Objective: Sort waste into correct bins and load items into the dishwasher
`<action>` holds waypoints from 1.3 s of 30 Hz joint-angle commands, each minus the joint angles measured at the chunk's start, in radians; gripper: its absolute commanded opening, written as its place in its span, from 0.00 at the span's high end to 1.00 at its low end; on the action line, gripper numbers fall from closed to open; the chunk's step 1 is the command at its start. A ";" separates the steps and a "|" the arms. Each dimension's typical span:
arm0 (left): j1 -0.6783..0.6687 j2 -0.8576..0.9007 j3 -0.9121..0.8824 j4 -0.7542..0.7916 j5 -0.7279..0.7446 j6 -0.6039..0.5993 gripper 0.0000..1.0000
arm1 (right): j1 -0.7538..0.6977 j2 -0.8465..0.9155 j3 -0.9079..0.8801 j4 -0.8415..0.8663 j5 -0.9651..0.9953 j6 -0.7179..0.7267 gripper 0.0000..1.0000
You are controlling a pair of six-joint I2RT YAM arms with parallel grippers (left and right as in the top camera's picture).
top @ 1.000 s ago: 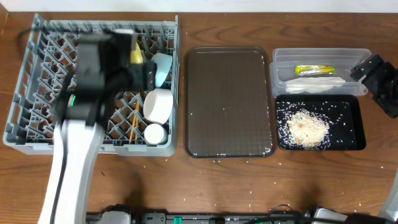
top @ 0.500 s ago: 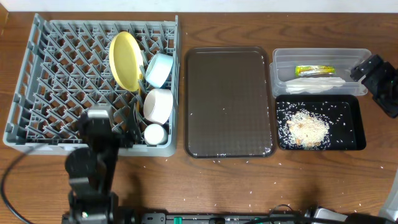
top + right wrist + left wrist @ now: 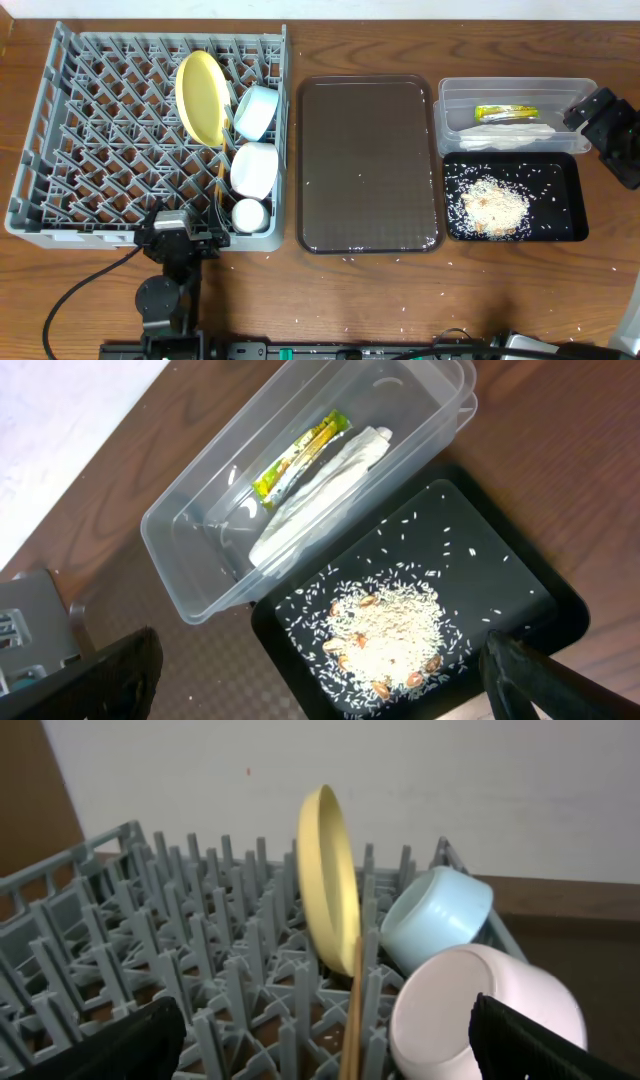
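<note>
Wide-open and empty, our left gripper [image 3: 186, 240] hangs at the near edge of the grey dish rack [image 3: 100, 130]. Our right gripper [image 3: 600, 112], equally spread, sits beside the clear tub [image 3: 452, 95], which holds the wrapper [image 3: 505, 112] and napkin [image 3: 510, 130]. We fear any nudge could topple the yellow plate [image 3: 200, 95], standing on edge straight ahead of the left gripper, onto the blue dish [image 3: 255, 110] close to it in the rack.

- surface [image 3: 520, 290]: dark wood, grain showing
- dish rack [image 3: 100, 130]: grey plastic, matt
- tub [image 3: 197, 582]: clear plastic, glossy (glints on rim)
- yellow plate [image 3: 325, 870]: smooth, dull sheen
- brown tray [image 3: 370, 160]: fine pebbled texture
- napkin [image 3: 320, 485]: crumpled white paper
</note>
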 commanded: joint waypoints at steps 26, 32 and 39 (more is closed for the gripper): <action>0.005 -0.102 -0.024 -0.187 -0.047 0.014 0.08 | -0.002 -0.003 0.000 -0.001 -0.004 0.008 0.01; 0.005 -0.102 -0.024 -0.187 -0.047 0.014 0.08 | -0.002 -0.003 0.000 -0.001 -0.004 0.008 0.01; 0.005 -0.102 -0.024 -0.187 -0.047 0.014 0.08 | -0.002 -0.003 0.000 -0.001 -0.003 0.007 0.01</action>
